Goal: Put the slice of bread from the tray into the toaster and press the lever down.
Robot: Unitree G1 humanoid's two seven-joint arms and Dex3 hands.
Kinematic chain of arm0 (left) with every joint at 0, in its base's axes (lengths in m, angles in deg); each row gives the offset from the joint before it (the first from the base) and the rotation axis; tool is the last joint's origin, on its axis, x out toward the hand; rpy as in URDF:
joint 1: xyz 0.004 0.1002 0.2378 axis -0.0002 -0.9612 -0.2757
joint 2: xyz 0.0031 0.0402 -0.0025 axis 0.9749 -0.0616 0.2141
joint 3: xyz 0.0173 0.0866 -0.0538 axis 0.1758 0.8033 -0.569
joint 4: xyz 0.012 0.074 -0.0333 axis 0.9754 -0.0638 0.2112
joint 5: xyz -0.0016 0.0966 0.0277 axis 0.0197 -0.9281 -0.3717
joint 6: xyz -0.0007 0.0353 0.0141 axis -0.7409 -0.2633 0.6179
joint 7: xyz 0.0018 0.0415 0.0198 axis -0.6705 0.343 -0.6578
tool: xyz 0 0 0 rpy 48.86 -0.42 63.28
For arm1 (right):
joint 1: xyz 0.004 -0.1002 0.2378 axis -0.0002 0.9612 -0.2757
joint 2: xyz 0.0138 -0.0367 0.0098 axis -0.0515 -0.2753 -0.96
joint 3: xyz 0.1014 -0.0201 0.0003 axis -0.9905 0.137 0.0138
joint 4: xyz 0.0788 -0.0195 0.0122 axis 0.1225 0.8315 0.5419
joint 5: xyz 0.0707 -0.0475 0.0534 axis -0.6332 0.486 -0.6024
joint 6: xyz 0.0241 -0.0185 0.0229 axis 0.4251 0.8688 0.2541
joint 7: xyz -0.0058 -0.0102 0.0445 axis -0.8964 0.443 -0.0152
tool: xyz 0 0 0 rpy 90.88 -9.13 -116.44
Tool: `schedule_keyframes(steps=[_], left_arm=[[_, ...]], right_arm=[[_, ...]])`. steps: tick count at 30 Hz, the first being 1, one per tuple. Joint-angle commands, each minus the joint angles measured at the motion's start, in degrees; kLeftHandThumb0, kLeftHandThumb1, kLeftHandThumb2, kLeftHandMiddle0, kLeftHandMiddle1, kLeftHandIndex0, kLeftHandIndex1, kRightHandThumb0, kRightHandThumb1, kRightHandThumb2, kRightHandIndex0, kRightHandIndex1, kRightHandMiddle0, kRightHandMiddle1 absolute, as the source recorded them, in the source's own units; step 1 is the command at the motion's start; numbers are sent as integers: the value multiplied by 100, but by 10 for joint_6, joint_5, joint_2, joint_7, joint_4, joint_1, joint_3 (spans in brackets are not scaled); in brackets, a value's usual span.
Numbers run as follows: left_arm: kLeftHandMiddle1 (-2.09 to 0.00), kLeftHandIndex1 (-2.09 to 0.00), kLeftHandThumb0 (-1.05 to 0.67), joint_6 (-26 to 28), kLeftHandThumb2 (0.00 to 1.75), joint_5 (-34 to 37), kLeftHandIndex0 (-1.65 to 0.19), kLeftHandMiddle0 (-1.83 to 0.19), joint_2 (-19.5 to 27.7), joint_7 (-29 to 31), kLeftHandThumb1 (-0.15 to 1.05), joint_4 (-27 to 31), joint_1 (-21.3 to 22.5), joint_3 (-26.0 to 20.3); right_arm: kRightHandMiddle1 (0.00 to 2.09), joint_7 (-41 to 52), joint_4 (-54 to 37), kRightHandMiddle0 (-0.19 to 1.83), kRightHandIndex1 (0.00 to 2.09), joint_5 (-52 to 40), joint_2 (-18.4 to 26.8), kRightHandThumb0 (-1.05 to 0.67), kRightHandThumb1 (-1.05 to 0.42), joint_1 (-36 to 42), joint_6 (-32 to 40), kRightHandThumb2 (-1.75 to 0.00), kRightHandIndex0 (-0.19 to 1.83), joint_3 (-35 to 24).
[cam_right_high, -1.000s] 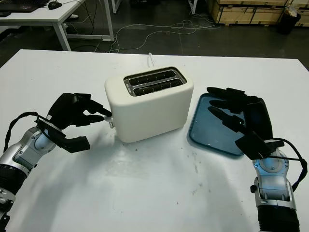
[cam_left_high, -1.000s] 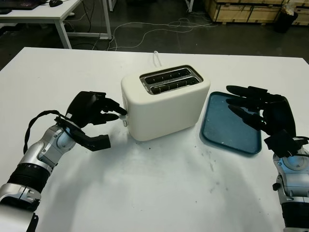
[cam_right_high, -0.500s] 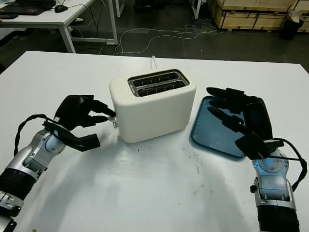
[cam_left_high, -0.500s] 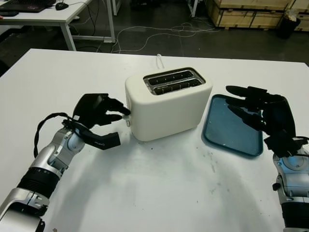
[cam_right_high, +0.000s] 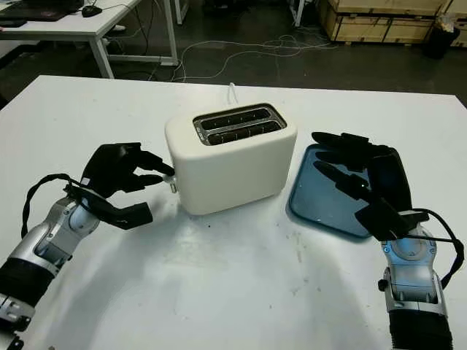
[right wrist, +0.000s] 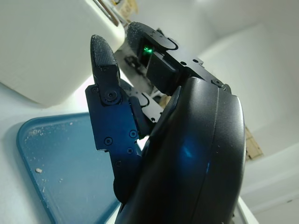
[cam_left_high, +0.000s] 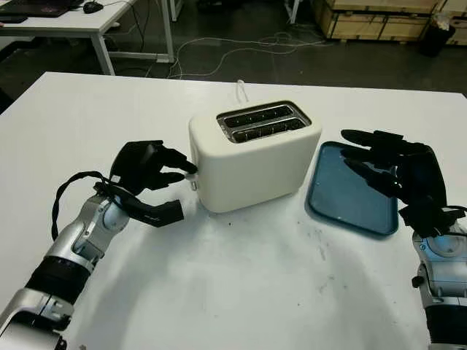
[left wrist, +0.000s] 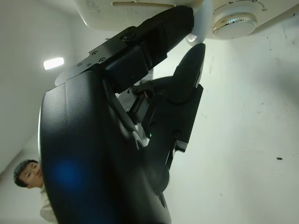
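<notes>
Lever under the fingers, tray bare

Bread is apparently already in the toaster [cam_left_high: 252, 157]: the blue tray [cam_left_high: 350, 191] holds nothing but crumbs, and the 2 slots show dark interiors in which I cannot make out a slice for certain. By that reading, loading is done and the lever press is what remains, or is just finishing.

The left hand [cam_left_high: 149, 169] sits at the toaster's left end, fingers curled, with its fingertips [cam_right_high: 162, 172] on the small white lever [cam_left_high: 191, 169] (the wrist view shows them closed against it, just beside the browning dial [left wrist: 234, 19]). It presses the lever and grips nothing. I cannot tell how far down the lever stands.

The right hand [cam_left_high: 390, 171] hovers open above the tray, holding nothing.

The toaster stands upright on the white table [cam_left_high: 241, 284], between the 2 hands. Its long axis runs left to right, slightly skewed, with the lever end toward the left hand and the slots facing up.
</notes>
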Motion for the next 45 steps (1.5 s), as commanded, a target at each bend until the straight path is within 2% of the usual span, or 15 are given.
schedule_keyframes(steps=[1, 4, 8, 10, 12, 16, 22, 26, 31, 37, 42, 45], left_arm=[[-148, -3, -26, -7, 1, -45, -118, -76, -19, 61, 90, -2, -65, 79], [-153, -4, -27, -25, 1, -30, -119, -76, 20, 55, 89, 39, -71, 45], [-135, -3, -30, -30, 0, -21, -119, -82, 88, 62, 90, 108, -74, -9], [-138, -4, -29, -41, 0, -15, -120, -83, 108, 63, 88, 124, -71, -35], [-147, -4, -28, -54, 0, -14, -121, -80, 120, 65, 87, 130, -65, -55], [-139, -4, -29, -93, 0, -22, -124, -85, 145, 62, 82, 122, -48, -86], [-139, -5, -30, -115, 0, -36, -128, -89, 171, 72, 77, 111, -15, -117], [-138, -5, -28, -140, 0, -31, -130, -90, 179, 68, 73, 83, 14, -131], [-157, -4, -27, -163, 0, -20, -130, -82, 184, 80, 71, 49, 50, -143], [-128, -7, -39, -166, 1, 5, -133, -94, 189, 141, 77, 19, 108, -140], [-99, -10, -50, -186, 0, -8, -133, -106, 181, 167, 83, -21, 174, -114], [-97, -11, -57, -174, 2, -25, -133, -108, 175, 182, 87, -26, 204, -95]], right_arm=[[0, 4, 3, 90, 0, -9, 3, -48, -92, -7, 3, -12, 103, 0], [0, 6, 10, 90, 0, -8, 5, -48, -92, -14, -8, -12, 103, 1], [0, 6, 16, 89, 0, -3, 8, -47, -92, -24, -13, -12, 102, 1], [0, 6, 13, 89, 0, -6, 7, -46, -92, -28, -6, -11, 102, 1], [0, 9, 9, 89, 0, -9, 7, -45, -92, -30, -1, -10, 102, 0], [0, 14, 14, 90, 0, -7, 12, -44, -92, -37, -6, -10, 102, 1], [1, 13, 30, 91, 0, 13, 34, -41, -92, -63, -16, -9, 103, 3], [0, 22, 47, 91, 0, 22, 58, -41, -92, -92, -12, -9, 103, 9], [0, 37, 69, 91, 2, 32, 86, -37, -92, -137, -6, -6, 105, 21], [1, 73, 110, 92, 2, 62, 129, -37, -91, -212, -2, -3, 107, 51], [1, 108, 146, 92, 3, 91, 152, -36, -92, -275, 26, -1, 109, 90], [1, 122, 159, 92, 2, 121, 164, -34, -91, -303, 18, -1, 107, 118]])
